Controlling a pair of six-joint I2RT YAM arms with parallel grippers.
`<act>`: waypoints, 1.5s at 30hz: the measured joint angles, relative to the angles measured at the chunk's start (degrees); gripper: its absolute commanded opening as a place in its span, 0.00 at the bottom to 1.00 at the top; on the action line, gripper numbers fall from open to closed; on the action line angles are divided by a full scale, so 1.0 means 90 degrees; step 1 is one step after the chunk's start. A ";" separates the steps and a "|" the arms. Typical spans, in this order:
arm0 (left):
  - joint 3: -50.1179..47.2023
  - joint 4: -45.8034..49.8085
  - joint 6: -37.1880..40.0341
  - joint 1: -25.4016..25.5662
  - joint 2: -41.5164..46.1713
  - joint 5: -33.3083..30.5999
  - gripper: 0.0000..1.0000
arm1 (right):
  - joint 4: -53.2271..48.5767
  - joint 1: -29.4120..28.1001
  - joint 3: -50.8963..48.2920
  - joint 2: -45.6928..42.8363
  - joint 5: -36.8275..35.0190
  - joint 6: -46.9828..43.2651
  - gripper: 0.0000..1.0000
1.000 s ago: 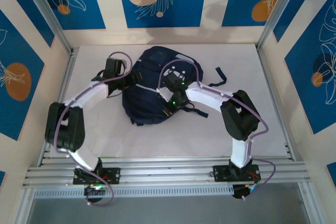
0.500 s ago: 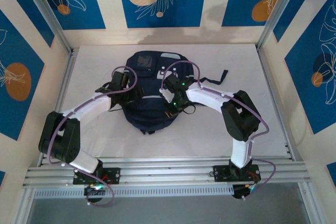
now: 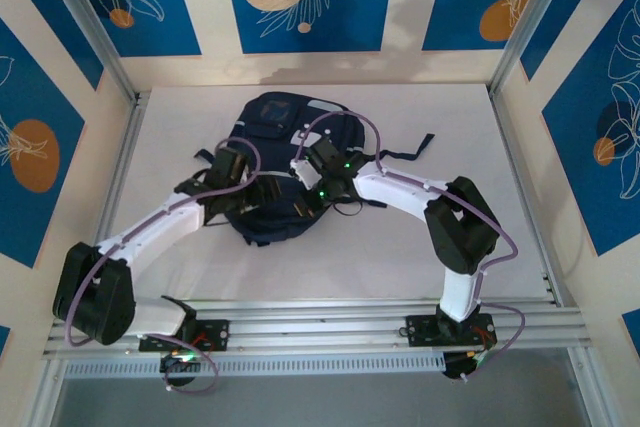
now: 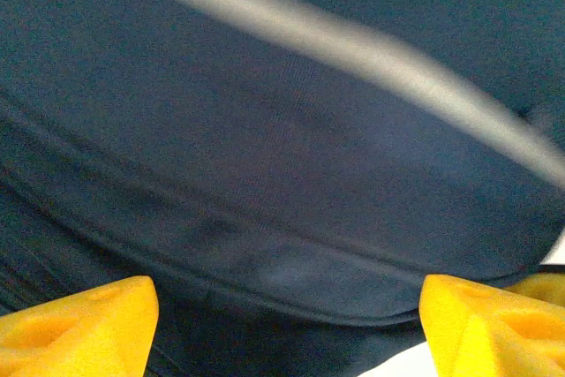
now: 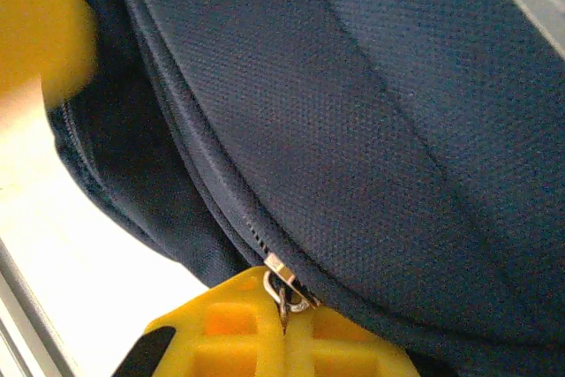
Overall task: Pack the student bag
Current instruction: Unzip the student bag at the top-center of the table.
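Student bag (image 3: 278, 127) lies flat mid-table (image 3: 420, 247), a bit toward the far side, patches facing up. Black straps (image 3: 415, 145) trail off its R side onto the white top. Both arms reach in over the near half of the bag.

L gripper (image 3: 262, 191) comes in from the L, sitting over the bag's near-L edge. In the L wrist view the two yellow pads (image 4: 79, 324) are at the bottom corners, wide apart, so the jaws are open w/ nothing clamped. Navy fabric bulges btwn and beyond them, v. close to the lens. A pale stripe (image 4: 353, 50) runs diagonally across the top. A sliver of white table peeks out under the bag edge by the R pad.

R gripper (image 3: 308, 185) is over the bag's near-centre, just R of the L one. In the R wrist view its yellow fingers are pressed together at the bottom of the frame, closed on the metal zip pull (image 5: 282, 293), whose ring dips into the seam btwn them. The zip line curves up and L from there along the bag's side. White table shows lower L. A blurred yellow shape (image 5: 35, 24) sits top L; can't tell what it is.
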State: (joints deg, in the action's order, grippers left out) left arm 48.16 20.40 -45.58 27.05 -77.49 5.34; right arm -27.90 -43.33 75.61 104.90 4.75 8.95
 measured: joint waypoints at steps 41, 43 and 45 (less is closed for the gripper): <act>-0.0537 -0.1700 -0.0362 0.0121 -0.0998 0.0406 0.46 | -0.0483 0.1707 0.0532 0.0143 -0.1423 -0.1462 0.31; -0.0272 -0.1418 -0.0168 0.0121 -0.0998 0.0510 0.49 | -0.0272 0.1950 0.0228 -0.0248 -0.1212 -0.1275 0.45; 0.0087 -0.1173 0.0080 0.0121 -0.0993 0.0593 0.55 | -0.0070 0.2212 -0.0085 -0.0690 -0.0988 -0.1088 0.57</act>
State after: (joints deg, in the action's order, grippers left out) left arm 48.95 9.85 -44.86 28.14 -86.43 10.68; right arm -28.53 -23.42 74.85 98.70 -4.14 -0.84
